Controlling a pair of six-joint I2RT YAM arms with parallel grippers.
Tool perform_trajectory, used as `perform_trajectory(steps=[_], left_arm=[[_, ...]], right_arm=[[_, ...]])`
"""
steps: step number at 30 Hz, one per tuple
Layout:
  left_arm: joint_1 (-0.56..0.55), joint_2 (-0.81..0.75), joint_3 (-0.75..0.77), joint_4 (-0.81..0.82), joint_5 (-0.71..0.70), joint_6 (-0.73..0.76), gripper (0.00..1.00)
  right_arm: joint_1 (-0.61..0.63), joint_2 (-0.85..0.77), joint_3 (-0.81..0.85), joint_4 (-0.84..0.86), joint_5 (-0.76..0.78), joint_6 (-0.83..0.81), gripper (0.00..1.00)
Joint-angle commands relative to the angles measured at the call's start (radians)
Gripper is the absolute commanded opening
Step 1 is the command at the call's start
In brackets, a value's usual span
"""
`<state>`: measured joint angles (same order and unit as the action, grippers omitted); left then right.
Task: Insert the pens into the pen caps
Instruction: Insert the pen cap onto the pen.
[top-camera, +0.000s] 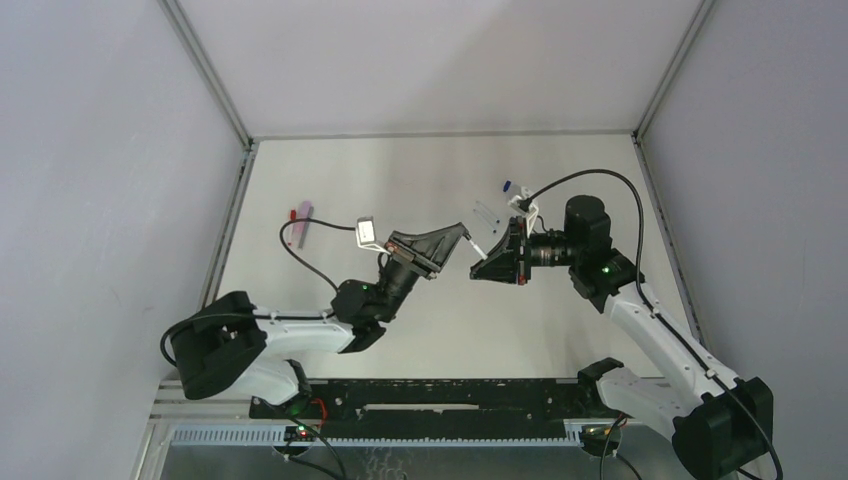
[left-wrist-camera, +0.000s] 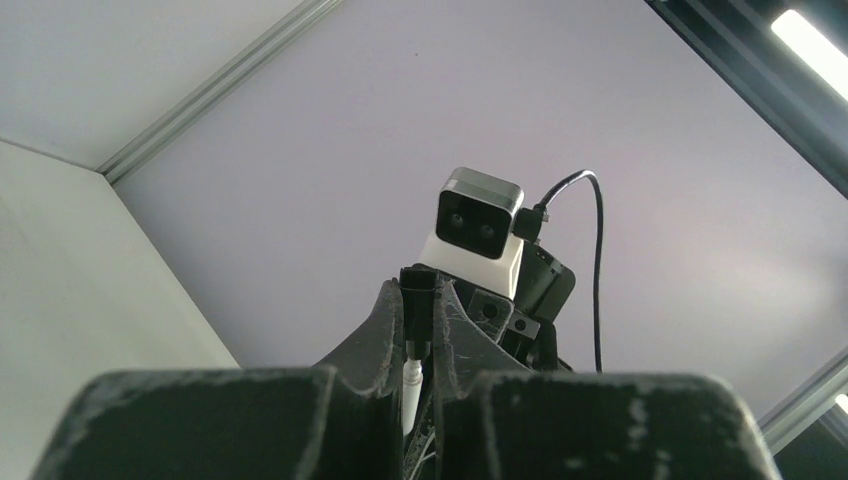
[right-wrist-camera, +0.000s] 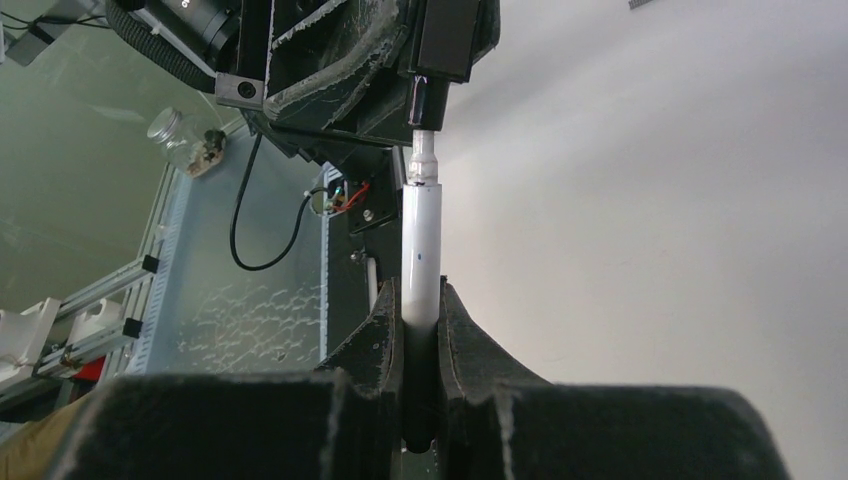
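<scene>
Within the right hand (right-wrist-camera: 420, 312), a slim white pen (right-wrist-camera: 421, 235) meets a dark cap (right-wrist-camera: 420, 100).

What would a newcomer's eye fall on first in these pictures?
The two grippers meet nose to nose above the middle of the table: the right gripper clamps a white pen, its tip at the mouth of a dark cap pinched by the left gripper. A pink marker lies at the table's far left.
</scene>
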<state>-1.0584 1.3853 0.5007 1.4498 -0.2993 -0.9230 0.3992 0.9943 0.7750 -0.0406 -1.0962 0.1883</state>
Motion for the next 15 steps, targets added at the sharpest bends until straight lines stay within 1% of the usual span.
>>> perform_trajectory(steps=[1,9,15], left_arm=[[-0.045,0.046,0.057,0.008,0.041,-0.028,0.0],[-0.058,0.037,0.031,0.009,0.034,-0.022,0.0],[-0.058,-0.011,-0.016,0.008,0.04,-0.012,0.0]], right_arm=[[-0.003,-0.018,0.0,0.031,0.047,0.02,0.0],[-0.033,-0.032,0.0,0.031,0.043,0.041,0.0],[-0.041,-0.034,0.0,0.031,0.032,0.034,0.0]])
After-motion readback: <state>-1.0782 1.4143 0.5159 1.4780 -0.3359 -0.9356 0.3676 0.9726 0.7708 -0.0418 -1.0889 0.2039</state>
